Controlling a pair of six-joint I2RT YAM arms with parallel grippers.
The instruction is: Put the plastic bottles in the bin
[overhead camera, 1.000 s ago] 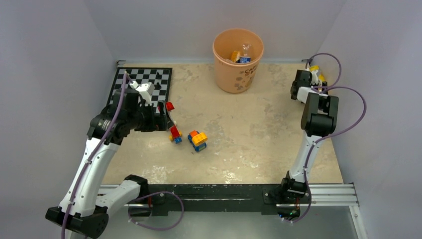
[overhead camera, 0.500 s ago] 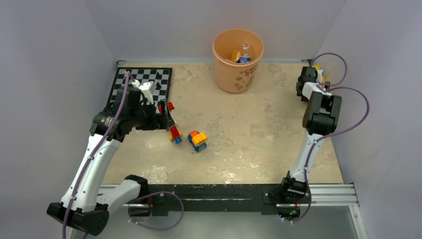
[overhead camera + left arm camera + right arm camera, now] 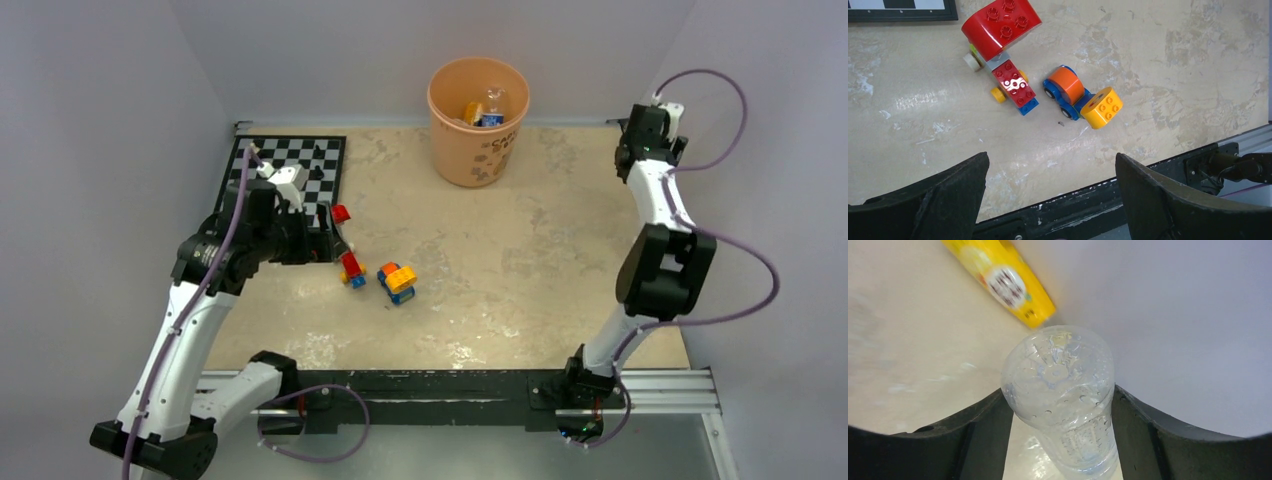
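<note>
The bin (image 3: 478, 120) stands at the far edge of the tabletop (image 3: 520, 250), about midway along the back wall. I can see bottles (image 3: 482, 110) already lying inside it, one clear with a blue label and one orange-yellow.

Well to the right of the bin, in the far right corner, my right hand (image 3: 1060, 397) has a clear bottle (image 3: 1057, 367) between its fingers (image 3: 983, 435). Both fingers press against the bottle's sides, about a third closed. The bottle's dimpled base points toward the wrist camera. Just beyond it, further from the bin and close to the side wall, a yellow bottle (image 3: 1003, 282) with a white label lies on the tabletop. The surface around it is blurred in this view.

To the left of the bin and nearer to me, my left hand (image 3: 1051, 157) hangs above the tabletop, fingers spread wide with nothing between them. Below it are two toy block cars. The red car (image 3: 1003, 50) is on the side away from the bin. The blue car (image 3: 1080, 97), carrying orange and yellow blocks, lies just beside the red one without touching it.

A chessboard (image 3: 290, 165) lies flat in the far left corner, level with the bin and well apart from it.
</note>
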